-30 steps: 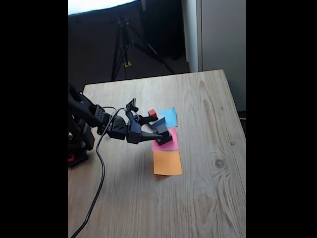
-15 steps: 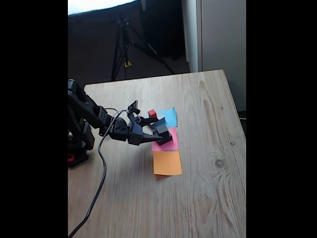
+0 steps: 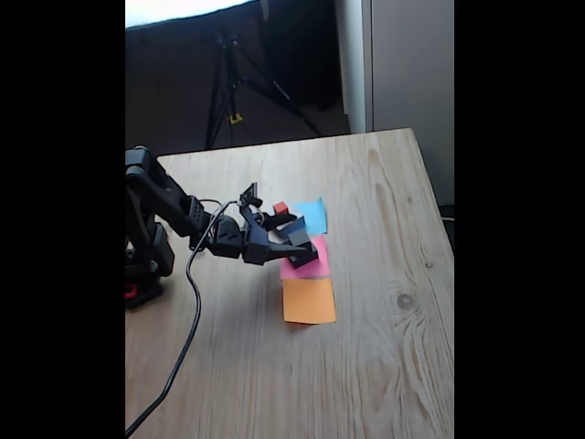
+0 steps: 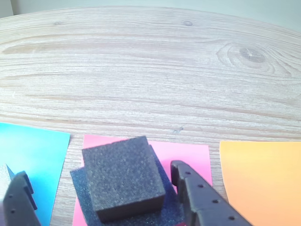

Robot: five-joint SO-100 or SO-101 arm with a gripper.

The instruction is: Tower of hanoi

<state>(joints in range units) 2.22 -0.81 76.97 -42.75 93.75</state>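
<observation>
Pincer (image 4: 99,197) astride black block (image 4: 123,176) — pink square (image 4: 188,153)

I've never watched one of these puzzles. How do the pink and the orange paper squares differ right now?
The pink paper square carries a stack of two dark foam blocks, and the gripper straddles them; the orange paper square is bare. In the fixed view the pink one lies farther from the camera, between blue paper and orange. Both lie flat on the wooden table.
</observation>
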